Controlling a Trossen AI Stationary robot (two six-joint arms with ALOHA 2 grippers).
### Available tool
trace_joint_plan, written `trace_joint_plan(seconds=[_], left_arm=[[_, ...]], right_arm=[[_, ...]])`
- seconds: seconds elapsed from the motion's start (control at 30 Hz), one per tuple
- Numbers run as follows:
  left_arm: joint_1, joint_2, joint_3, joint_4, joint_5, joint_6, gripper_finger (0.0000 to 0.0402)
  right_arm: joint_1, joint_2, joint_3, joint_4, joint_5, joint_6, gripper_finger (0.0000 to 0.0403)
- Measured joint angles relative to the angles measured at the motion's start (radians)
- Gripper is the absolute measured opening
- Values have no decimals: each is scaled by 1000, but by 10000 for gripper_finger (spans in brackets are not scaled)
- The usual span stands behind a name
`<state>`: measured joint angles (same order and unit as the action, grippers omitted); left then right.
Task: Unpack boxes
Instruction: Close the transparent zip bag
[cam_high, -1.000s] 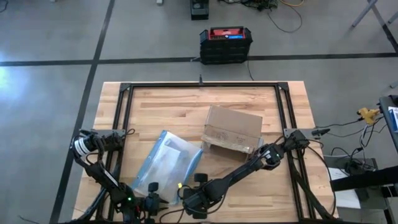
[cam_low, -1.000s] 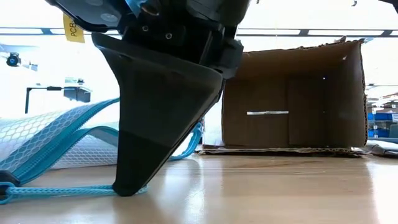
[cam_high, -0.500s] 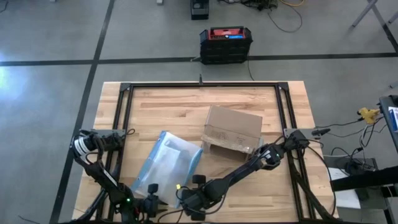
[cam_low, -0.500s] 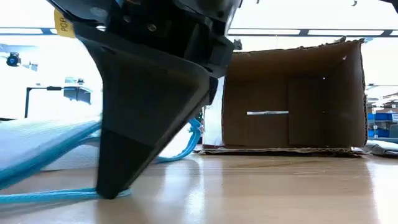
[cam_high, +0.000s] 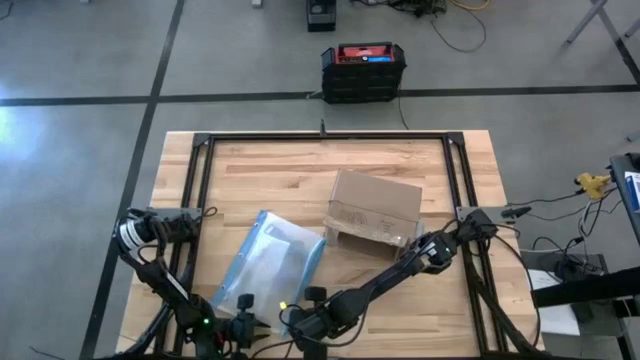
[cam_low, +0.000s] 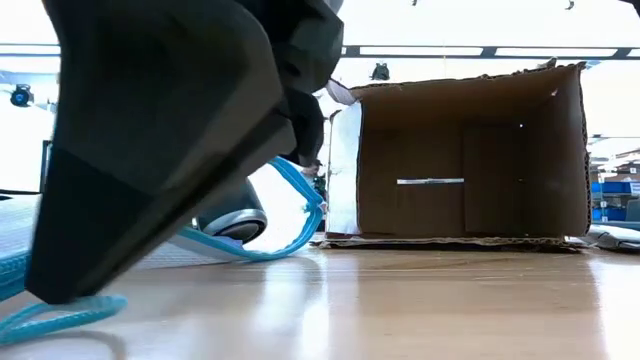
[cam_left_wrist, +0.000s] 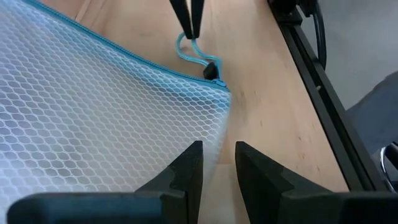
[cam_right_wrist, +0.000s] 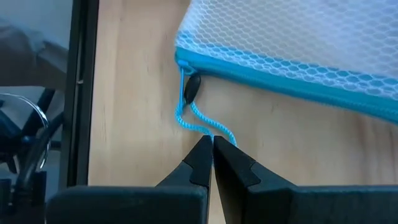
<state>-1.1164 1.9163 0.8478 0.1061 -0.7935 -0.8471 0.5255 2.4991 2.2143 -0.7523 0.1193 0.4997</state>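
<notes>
The brown cardboard box lies on its side at mid table, its open mouth toward the near edge and a flap flat on the wood. A clear mesh pouch with a blue zipper edge lies left of it. At the pouch's near end my left gripper stands around the pouch's corner edge. Beside it my right gripper is shut on the blue cord that hangs from the zipper slider. In the low view one large dark finger fills the left. My left gripper has the pouch's end edge, just below the zipper corner, between its two fingers. It comes slanting down from the left. The fingers hide the place of contact, and a gap shows between them. My right gripper pinches the looped free end of the zipper cord between its fingertips. The fingers slant down from the right. The cord runs in a slack curve back to the slider, and part of it lies on the wood.
A black frame rail runs around the tabletop, and one rail passes close to the pouch's corner. A black-and-red case stands on the floor beyond the far edge. Cables and gear lie off the table's right side.
My right gripper, still shut on the cord, has gone a little toward the table's left and near edges, risen slightly and tipped. The cord has gone along with it. My left gripper has kept still.
</notes>
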Motion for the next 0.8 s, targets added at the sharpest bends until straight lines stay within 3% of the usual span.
trace_joint_plan(seconds=[0.8], left_arm=[[1,0,0,3,-1,-3,80]], right_arm=[[6,14,-23,14,-33,-1,0]])
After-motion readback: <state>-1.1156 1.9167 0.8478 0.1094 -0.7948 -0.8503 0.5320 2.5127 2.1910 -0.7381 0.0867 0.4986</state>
